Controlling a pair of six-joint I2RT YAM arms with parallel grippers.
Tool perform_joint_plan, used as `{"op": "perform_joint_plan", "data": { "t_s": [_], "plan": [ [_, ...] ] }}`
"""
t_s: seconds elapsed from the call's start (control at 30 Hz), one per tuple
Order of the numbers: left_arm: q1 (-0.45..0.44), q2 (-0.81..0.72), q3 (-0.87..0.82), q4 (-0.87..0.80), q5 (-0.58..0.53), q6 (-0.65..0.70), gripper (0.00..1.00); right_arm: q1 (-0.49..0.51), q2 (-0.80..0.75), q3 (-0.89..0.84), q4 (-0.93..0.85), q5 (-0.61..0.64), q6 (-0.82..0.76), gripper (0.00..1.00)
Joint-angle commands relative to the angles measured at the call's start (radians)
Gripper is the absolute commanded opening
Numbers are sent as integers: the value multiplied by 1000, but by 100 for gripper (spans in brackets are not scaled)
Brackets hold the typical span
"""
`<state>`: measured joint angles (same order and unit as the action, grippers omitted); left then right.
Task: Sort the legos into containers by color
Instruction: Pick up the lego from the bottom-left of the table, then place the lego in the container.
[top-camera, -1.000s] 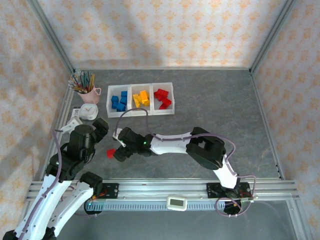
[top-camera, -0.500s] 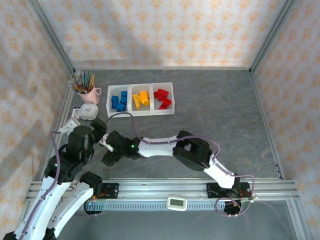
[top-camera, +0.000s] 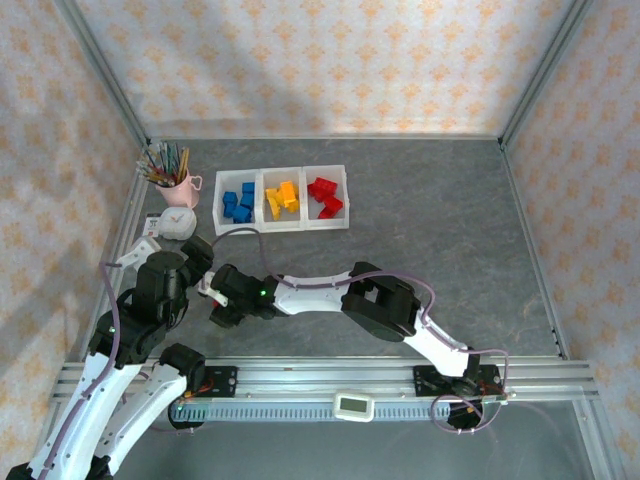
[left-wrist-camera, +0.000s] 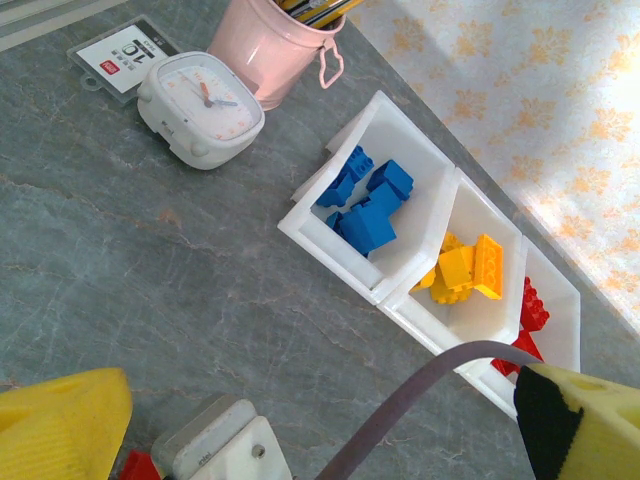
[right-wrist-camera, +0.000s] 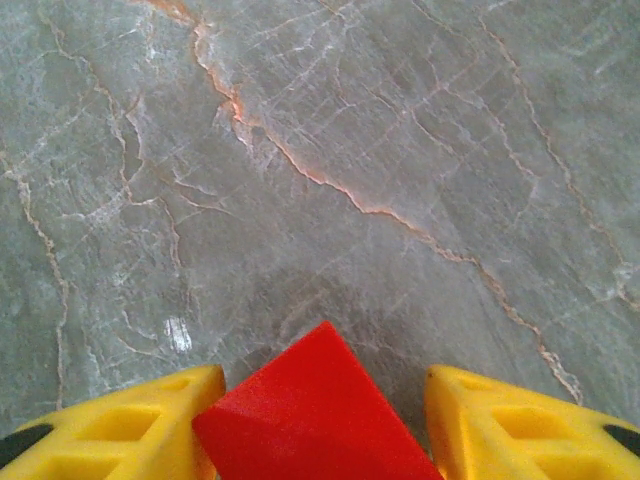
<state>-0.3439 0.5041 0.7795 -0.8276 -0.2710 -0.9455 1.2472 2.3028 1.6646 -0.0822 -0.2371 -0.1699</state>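
Right gripper (right-wrist-camera: 320, 380) straddles a red lego (right-wrist-camera: 300, 430) toward the table's near-left corner, fingers spread, one pad touching it and the other apart. Closing off-centre could twist or squirt the brick loose, well short of the containers (top-camera: 281, 229) toward the far-left corner.

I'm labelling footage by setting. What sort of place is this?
Probably an enclosed robot test cell, not a real room: orange-patterned wallpaper panels held in bare silver metal framing, around a grey marble-look tabletop.
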Motion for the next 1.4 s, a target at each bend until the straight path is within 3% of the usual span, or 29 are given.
{"op": "perform_joint_plan", "data": {
  "t_s": [0.0,0.13,0.5,0.67,0.87,1.1,1.37],
  "plan": [
    [6,7,25,-20,-26,0,99,-2,-15,1,-16,25,-7,47],
    [6,9,24,-16,-24,6,99,-10,-56,-30,8,30,11,34],
    [6,42,50,17,-9,32,99,-106,-252,-179,51,32,98,29],
    [6,99,82,69,9,69,99,-218,-379,-255,6,101,164,29],
    [6,186,72,222,83,114,99,-426,-496,-299,-45,189,229,29],
    [6,289,15,440,181,149,99,-619,-442,-253,-53,261,254,30],
    [8,375,-42,594,224,162,99,-682,-316,-153,-33,325,246,34]
  ]
}}
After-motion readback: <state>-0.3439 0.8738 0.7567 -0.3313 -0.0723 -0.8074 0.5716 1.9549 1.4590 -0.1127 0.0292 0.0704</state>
